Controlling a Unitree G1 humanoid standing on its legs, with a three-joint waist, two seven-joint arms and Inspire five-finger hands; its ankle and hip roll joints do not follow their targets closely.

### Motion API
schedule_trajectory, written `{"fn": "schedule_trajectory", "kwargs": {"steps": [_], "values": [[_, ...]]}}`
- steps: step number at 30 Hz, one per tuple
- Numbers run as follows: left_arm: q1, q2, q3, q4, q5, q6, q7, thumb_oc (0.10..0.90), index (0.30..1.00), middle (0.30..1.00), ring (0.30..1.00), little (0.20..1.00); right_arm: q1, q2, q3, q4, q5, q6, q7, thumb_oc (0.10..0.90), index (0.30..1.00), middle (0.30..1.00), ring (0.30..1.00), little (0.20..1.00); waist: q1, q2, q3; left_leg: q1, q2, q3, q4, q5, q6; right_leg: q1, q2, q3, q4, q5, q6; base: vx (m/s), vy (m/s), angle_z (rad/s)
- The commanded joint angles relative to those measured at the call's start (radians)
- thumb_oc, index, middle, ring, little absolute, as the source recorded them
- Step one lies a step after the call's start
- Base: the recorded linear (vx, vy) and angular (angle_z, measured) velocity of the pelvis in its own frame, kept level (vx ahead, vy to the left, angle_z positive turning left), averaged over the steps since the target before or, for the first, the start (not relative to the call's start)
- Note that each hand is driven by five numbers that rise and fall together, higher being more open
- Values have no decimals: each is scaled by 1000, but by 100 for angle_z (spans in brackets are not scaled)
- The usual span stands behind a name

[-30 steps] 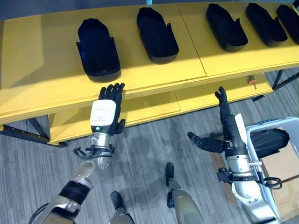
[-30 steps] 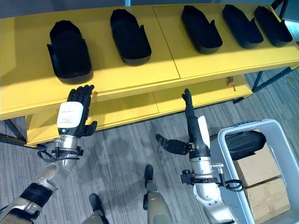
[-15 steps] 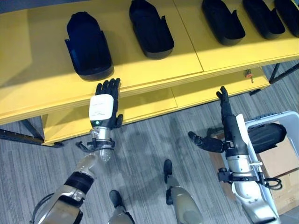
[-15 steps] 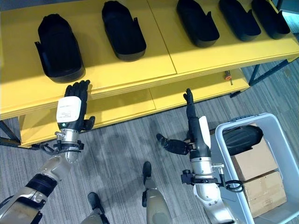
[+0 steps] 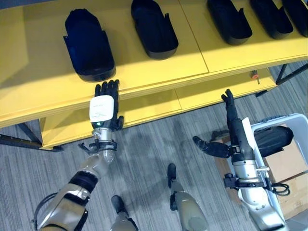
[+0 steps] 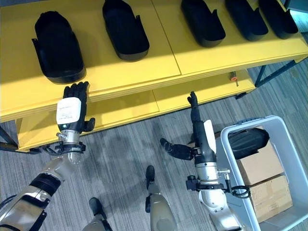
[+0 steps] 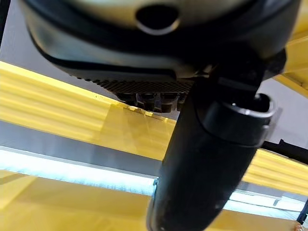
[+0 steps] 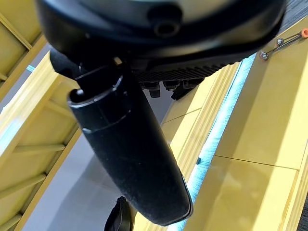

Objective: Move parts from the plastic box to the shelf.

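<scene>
With both our left hand (image 5: 104,108) and right hand (image 5: 232,126) empty and fingers straight, a black part (image 6: 247,143) remaining in the plastic box (image 6: 288,159) risks slipping if we grasp its rounded shell loosely before reaching the yellow shelf (image 5: 159,72).

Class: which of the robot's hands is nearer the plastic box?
Right. The right hand is just beside the plastic box; the left hand is far across, at the shelf edge.

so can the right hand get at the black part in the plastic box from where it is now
Probably yes. The right hand is open and holds nothing, and the black part lies uncovered at the top of the plastic box beside that arm.
</scene>
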Motion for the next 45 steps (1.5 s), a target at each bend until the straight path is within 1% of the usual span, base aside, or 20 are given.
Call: {"fn": "schedule_trajectory", "kwargs": {"steps": [1,16,31,45], "values": [[-142,25,1,40,-33,-10,58,900,1000,1000,1000,1000,-48,-37,-45,-169,-14,-113,-41,900,1000,1000,1000,1000,-11,-17,0,-54,7,-15,5,77,48,121,-76,-28,24,-83,127,0,0,0],[-205,18,-8,220,-138,-12,66,900,1000,1000,1000,1000,-36,-61,-33,-178,2,-123,-43,900,1000,1000,1000,1000,-14,-27,14,-62,9,-18,23,71,46,117,-75,-29,33,-85,126,0,0,0],[-263,23,-32,301,-174,-14,48,900,1000,1000,1000,1000,-32,-81,-33,-188,12,-129,-42,900,1000,1000,1000,1000,-14,-38,31,-83,8,-26,46,67,46,107,-77,-29,43,-82,126,0,0,0],[-278,34,-39,323,-179,-17,42,900,1000,1000,1000,1000,-28,-94,-39,-191,13,-134,-39,900,1000,1000,1000,1000,-14,-42,38,-105,5,-31,65,61,47,95,-80,-28,46,-79,127,0,1,0]]}}
